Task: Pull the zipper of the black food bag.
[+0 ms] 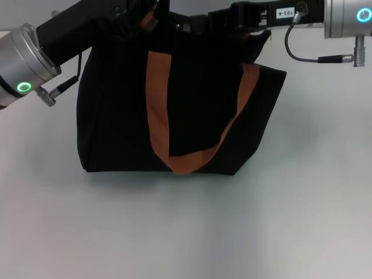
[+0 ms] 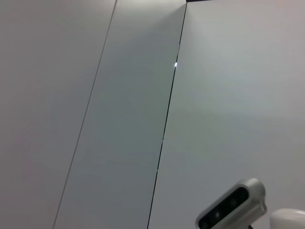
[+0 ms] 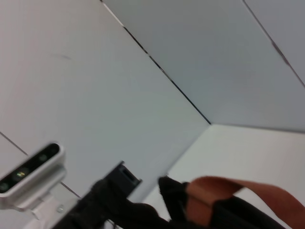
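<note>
Black food bag (image 1: pixel 192 104) beneath both grippers

The bag's (image 1: pixel 174 110) top edge is partly hidden by the grippers in the head view, so its zipper track and pull tab cannot be seen. Both arms reach in over that top edge; the left gripper (image 1: pixel 139 14) is a dark shape against the black fabric, cropped by the frame, and its fingers cannot be made out. The right gripper (image 1: pixel 224 20) merges with the bag's upper right corner, jaws unreadable. The right wrist view shows, of the bag, only a blurred strap (image 3: pixel 233 191) and dark fabric, cut off by the frame edge. The left wrist view shows no part of the bag.
</note>
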